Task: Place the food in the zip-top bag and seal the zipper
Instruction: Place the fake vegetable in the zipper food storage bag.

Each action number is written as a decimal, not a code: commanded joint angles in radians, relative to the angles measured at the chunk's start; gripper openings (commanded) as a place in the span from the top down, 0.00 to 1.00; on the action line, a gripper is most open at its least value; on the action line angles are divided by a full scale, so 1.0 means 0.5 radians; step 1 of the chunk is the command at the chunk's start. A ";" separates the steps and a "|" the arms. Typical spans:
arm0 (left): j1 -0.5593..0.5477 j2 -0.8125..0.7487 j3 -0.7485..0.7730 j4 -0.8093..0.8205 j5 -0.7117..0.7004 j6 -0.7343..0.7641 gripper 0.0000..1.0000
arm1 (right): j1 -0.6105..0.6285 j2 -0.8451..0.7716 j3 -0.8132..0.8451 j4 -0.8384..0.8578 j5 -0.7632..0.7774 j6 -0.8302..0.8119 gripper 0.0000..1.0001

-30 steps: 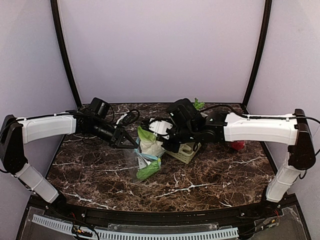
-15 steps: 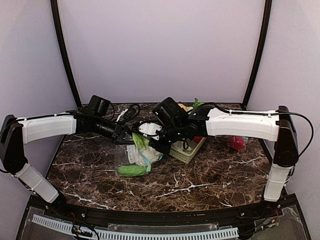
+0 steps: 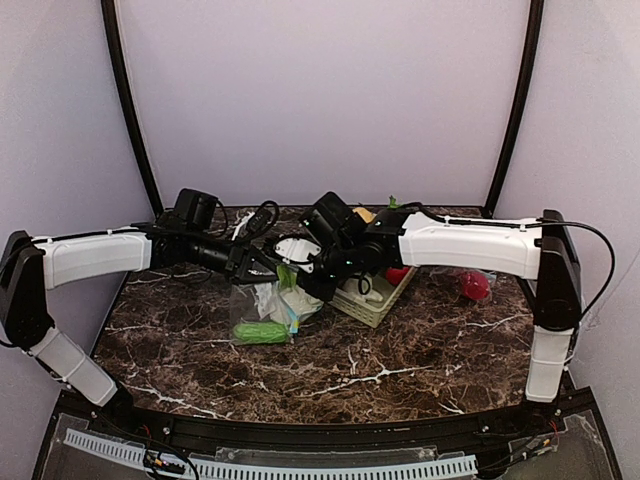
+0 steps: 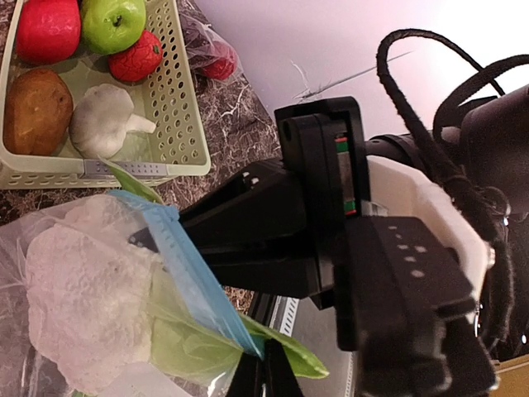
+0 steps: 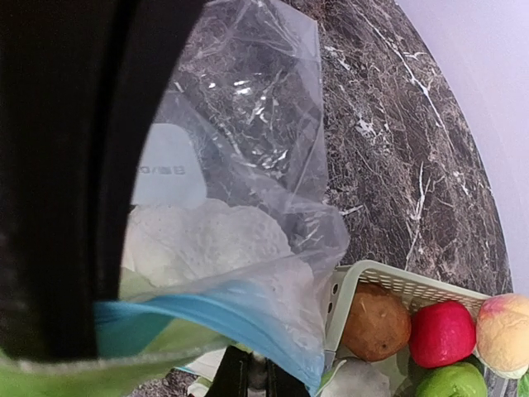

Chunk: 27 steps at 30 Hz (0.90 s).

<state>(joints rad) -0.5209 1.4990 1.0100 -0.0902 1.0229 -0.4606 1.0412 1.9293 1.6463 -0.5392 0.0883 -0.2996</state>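
- The left hand (image 3: 264,270) is closed on one end of the bag's (image 5: 248,124) top edge. In its wrist view the two fingers meet on the blue zipper strip (image 4: 194,281).
- The right hand (image 3: 306,284) pinches the same strip a little further along, its dark fingers closing in on it from the opposite side.
- The bag hangs between the two hands, with its lower part resting on the desk (image 3: 400,350).
- A white cauliflower (image 4: 70,298) with green leaves sits inside the bag, just under the strip.
- A green vegetable (image 3: 258,332) lies at the bottom of the bag.
- Just beside the bag stands a pale green basket (image 4: 178,107). It holds a potato (image 4: 35,112), a green apple (image 4: 114,21), a red apple (image 4: 48,27) and a small white vegetable (image 4: 103,120).
- A red fruit (image 3: 476,286) lies on the desk, well apart to the right.
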 commanded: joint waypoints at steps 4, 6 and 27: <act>-0.007 -0.197 0.002 0.137 0.006 -0.019 0.99 | -0.045 0.059 0.044 -0.093 0.099 0.087 1.00; -0.007 -0.207 0.007 0.128 -0.013 -0.006 0.99 | -0.051 0.051 0.040 -0.101 0.105 0.108 1.00; -0.084 -0.030 -0.038 0.161 -0.074 -0.052 0.99 | -0.081 -0.068 0.229 0.031 -0.220 0.432 1.00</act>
<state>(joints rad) -0.5320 1.4715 0.9928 -0.0540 0.9550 -0.4755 1.0061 1.9255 1.6993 -0.5682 0.0128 -0.1417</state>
